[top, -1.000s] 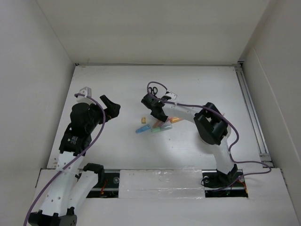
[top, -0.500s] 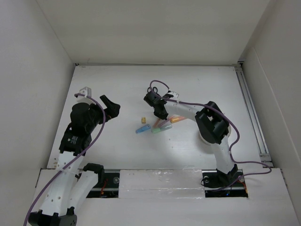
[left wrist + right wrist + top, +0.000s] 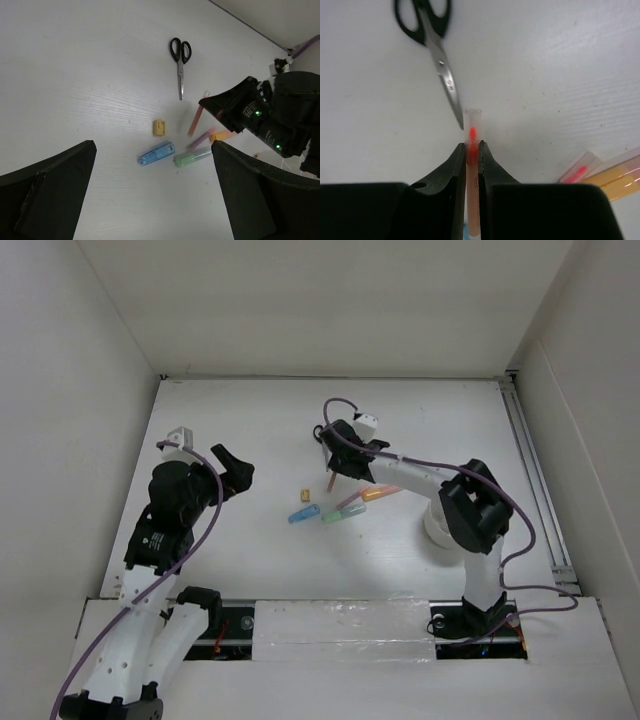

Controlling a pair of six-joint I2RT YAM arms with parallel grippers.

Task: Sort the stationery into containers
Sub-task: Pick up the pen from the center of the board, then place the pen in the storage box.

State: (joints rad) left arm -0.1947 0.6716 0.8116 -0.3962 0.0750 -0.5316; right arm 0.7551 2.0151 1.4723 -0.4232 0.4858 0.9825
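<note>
With my right gripper (image 3: 472, 146) pinching the thin red pen (image 3: 472, 119) near the scissors (image 3: 437, 60) and my left gripper (image 3: 153, 144) spread wide, I judge the pickup made, so next I must carry it to the white cup (image 3: 432, 530), mostly hidden under my right arm.

Logged scissors (image 3: 180, 60) flat on counter (image 3: 75, 75), farthest from arm bases. Found pen (image 3: 472, 165) between right fingers (image 3: 455, 170), its end near the scissor tips. Recorded small block (image 3: 159, 127) nearer, left of cluster; first marker (image 3: 156, 153) just before it, second marker (image 3: 192, 157) to the right, third marker (image 3: 220, 135) behind that, another pen (image 3: 202, 140) between those two.
</note>
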